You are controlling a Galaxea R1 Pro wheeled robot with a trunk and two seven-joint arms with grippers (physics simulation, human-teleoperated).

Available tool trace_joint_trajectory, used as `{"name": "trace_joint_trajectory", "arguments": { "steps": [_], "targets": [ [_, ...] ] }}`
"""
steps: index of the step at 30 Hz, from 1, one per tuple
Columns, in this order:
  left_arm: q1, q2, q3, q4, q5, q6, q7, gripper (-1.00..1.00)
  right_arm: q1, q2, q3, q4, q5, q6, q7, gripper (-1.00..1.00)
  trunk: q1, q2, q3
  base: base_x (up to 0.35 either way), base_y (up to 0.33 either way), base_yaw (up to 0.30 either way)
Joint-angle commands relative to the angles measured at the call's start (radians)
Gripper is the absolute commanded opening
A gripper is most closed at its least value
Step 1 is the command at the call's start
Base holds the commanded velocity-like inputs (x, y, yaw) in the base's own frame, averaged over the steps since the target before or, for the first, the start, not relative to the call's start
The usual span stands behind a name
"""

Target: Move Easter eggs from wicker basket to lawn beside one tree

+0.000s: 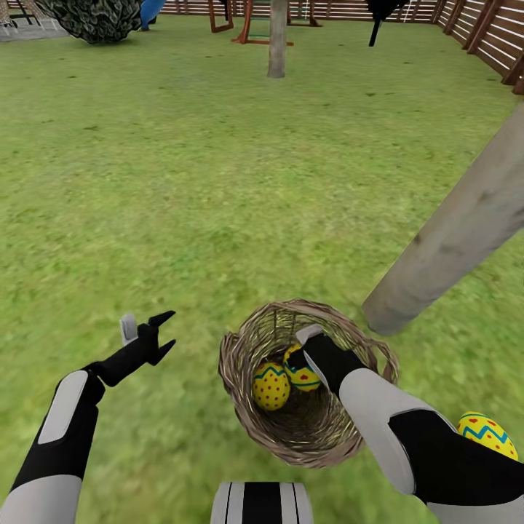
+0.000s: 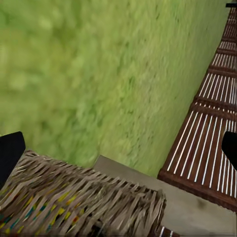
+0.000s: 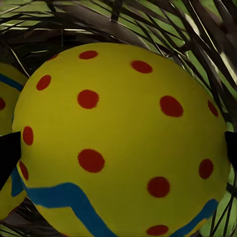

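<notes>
Yellow, red-dotted eggs lie in the wicker basket [image 1: 240,378]: one egg [image 1: 271,386] left of the centre, a second egg [image 1: 300,372] at its 2 o'clock under the right gripper [image 1: 309,340]. A third egg [image 1: 486,434] rests on the lawn [image 1: 182,182] at the basket's 4 o'clock, near the tree trunk [image 1: 451,233]. Right jaws stand wide, straddling an egg, not visibly closed. Best centre, close gently, then lift straight up clear of the rim. Left gripper [image 1: 149,331] hangs spread open at 9 o'clock.
</notes>
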Motion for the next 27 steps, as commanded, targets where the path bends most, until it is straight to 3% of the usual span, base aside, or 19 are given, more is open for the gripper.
{"name": "trace_joint_trajectory", "arguments": {
  "steps": [1,14,27],
  "targets": [
    [0.0,0.0,-0.004,-0.001,0.011,0.005,0.01,1.0,0.0,0.0,0.003,-0.002,0.006,0.006,0.003,-1.0,0.0,0.0,-0.001,0.0,0.0,0.0],
    [0.0,0.0,-0.017,-0.001,0.012,0.005,0.009,1.0,0.0,0.0,0.003,-0.003,0.006,0.006,0.003,-1.0,0.0,0.0,-0.001,0.0,0.0,0.0],
    [0.0,0.0,-0.019,-0.003,0.011,0.005,0.014,1.0,0.0,0.0,0.003,-0.003,0.006,0.006,0.003,-1.0,-0.006,0.003,0.05,-0.029,0.0,0.0]
  ]
}}
